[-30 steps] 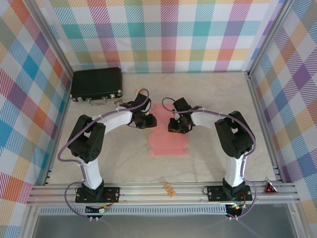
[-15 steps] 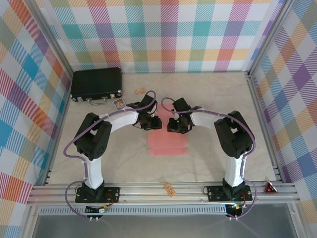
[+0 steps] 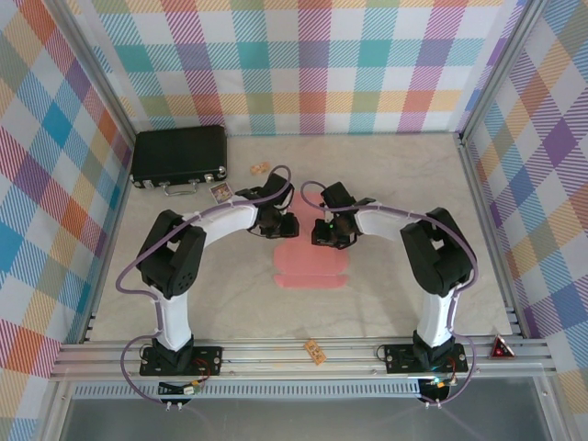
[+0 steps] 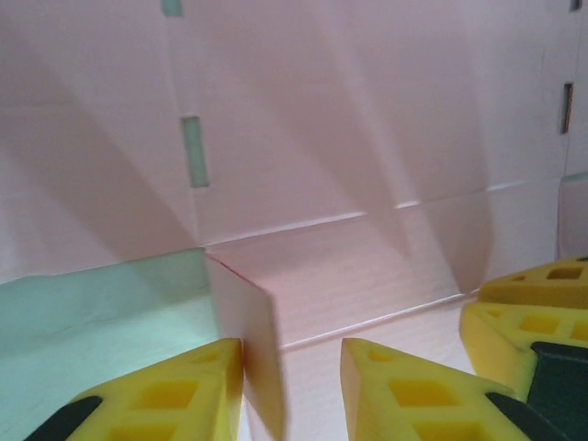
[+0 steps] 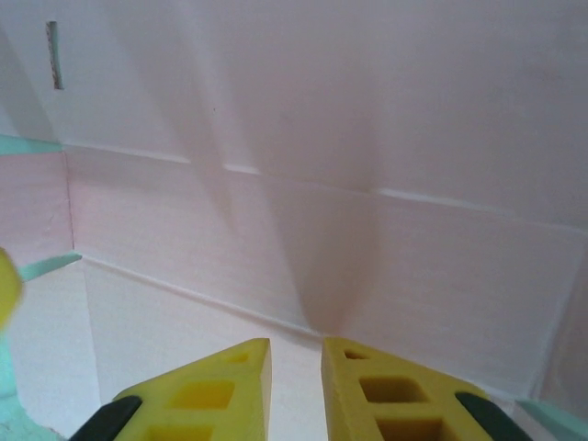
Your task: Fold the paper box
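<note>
The salmon-pink paper box (image 3: pixel 310 265) lies as a flat die-cut sheet mid-table, its far part hidden under both grippers. My left gripper (image 3: pixel 283 226) is over the sheet's far left. In the left wrist view it (image 4: pixel 292 367) is open, and a raised pink flap (image 4: pixel 246 322) stands between the jaws against the left finger. My right gripper (image 3: pixel 323 233) is over the far right. In the right wrist view it (image 5: pixel 296 367) hovers close above the creased card (image 5: pixel 367 138), jaws a narrow gap apart with nothing between them.
A black hard case (image 3: pixel 179 156) lies at the back left. Small tan tags sit near it (image 3: pixel 260 168) (image 3: pixel 221 192), and another on the front rail (image 3: pixel 314 350). Checkered walls enclose the table on three sides.
My left gripper has moved right onto the sheet's far left edge, close to the right gripper. The right arm has barely shifted.
</note>
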### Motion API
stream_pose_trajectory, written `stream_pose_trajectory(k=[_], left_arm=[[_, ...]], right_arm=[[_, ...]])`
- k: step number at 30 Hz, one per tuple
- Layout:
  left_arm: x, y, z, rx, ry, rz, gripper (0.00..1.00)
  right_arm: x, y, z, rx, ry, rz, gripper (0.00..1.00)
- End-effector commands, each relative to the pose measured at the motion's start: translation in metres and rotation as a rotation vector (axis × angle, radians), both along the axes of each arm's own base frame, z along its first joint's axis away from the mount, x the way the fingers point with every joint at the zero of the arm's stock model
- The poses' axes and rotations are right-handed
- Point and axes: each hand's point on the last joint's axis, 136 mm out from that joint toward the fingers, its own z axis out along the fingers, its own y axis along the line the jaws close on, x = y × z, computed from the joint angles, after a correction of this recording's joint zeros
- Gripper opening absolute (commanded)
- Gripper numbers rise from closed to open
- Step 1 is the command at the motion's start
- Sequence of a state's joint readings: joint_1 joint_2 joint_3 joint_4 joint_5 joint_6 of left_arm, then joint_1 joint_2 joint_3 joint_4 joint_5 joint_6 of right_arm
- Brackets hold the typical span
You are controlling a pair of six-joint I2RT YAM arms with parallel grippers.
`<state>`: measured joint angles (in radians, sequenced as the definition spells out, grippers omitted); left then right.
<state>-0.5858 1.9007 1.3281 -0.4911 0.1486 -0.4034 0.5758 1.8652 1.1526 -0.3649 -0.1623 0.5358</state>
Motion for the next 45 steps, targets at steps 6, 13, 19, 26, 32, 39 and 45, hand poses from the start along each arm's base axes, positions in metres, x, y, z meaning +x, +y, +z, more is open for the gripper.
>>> stream_pose_trajectory(k=[6, 13, 19, 26, 32, 39, 45], left_arm=[[-0.002, -0.01, 0.054, 0.046, -0.128, -0.069, 0.04], [-0.009, -0.047, 0.028, -0.005, -0.043, -0.132, 0.0], [-0.008, -0.056, -0.002, 0.012, 0.014, -0.134, 0.0], [-0.01, -0.049, -0.031, 0.068, 0.056, -0.123, 0.0], [-0.015, -0.041, -0.045, 0.114, 0.076, -0.124, 0.0], [-0.019, -0.035, -0.051, 0.136, 0.085, -0.124, 0.0], [-0.019, -0.034, -0.053, 0.144, 0.087, -0.127, 0.0]], right_arm=[[0.01, -0.022, 0.046, 0.012, -0.101, -0.069, 0.28], [0.011, -0.057, 0.048, -0.007, -0.103, -0.142, 0.32], [0.006, -0.081, 0.037, -0.011, -0.079, -0.191, 0.39], [0.007, -0.093, 0.02, -0.014, -0.047, -0.231, 0.46], [0.013, -0.086, 0.011, 0.017, -0.024, -0.237, 0.46], [0.015, -0.08, 0.003, 0.043, -0.007, -0.223, 0.46], [0.016, -0.066, 0.006, 0.117, -0.018, -0.176, 0.45]])
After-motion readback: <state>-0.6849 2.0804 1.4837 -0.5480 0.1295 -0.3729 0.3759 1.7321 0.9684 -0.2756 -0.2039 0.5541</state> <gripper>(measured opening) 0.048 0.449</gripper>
